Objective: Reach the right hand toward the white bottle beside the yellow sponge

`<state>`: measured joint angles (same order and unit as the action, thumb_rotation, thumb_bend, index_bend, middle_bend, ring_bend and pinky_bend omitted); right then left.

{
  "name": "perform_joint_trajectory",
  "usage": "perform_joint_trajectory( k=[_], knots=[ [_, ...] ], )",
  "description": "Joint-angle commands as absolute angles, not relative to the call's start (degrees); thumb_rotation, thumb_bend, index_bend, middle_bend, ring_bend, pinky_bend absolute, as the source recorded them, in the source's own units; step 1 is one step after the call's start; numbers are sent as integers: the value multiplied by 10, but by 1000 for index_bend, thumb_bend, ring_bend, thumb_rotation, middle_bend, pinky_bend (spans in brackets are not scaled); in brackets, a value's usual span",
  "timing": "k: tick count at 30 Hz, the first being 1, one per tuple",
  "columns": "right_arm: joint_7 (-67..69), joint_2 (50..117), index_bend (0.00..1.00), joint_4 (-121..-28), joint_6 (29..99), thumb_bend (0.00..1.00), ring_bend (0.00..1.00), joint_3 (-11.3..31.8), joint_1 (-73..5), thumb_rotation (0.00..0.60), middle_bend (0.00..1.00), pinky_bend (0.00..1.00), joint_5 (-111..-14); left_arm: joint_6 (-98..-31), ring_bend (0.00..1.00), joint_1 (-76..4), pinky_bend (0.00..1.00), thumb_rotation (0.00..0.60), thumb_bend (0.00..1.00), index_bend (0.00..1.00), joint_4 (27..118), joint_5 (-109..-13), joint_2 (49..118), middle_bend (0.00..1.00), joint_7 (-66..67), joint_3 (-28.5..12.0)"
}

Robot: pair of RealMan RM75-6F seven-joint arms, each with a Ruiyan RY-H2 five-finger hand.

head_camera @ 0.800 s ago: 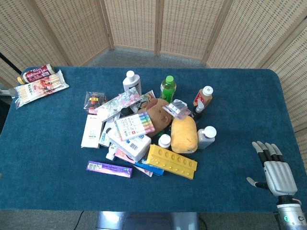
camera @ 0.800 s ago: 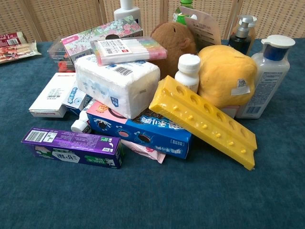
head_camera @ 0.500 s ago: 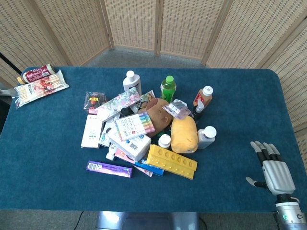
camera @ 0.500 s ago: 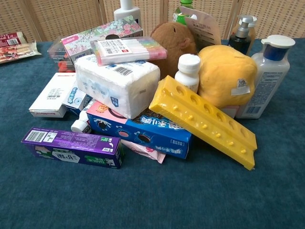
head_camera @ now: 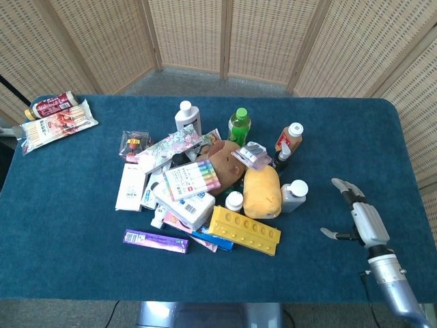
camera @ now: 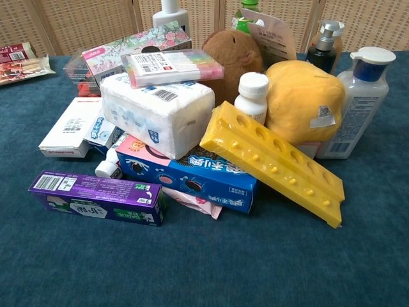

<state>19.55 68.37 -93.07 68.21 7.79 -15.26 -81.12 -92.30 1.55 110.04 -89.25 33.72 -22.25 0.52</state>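
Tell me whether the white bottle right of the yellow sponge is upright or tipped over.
Upright. The white bottle stands on its base with its cap on top, beside the yellow sponge; the chest view shows it vertical.

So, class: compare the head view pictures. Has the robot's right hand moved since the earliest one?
Yes. The right hand has moved up and left across the blue table, closing on the white-capped bottle beside the yellow sponge, not yet touching it.

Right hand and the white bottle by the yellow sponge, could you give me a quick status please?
Right hand open, holding nothing, apart from the pile. White bottle upright, touching yellow sponge, untouched. Open table between them. Left hand unseen.
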Motion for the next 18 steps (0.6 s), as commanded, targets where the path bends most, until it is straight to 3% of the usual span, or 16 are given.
perform_joint_trajectory(
  k=[1,18],
  knots=[
    [215,714,0,-906,653,0,0,87,-174,600,0,0,-790,-922,0,15,0,600,0,0,1099,-890,337,0,-225,4],
    [245,778,0,-862,606,0,0,108,-222,600,0,0,-761,-910,0,11,0,600,0,0,1097,-881,341,0,-221,0]
  ],
)
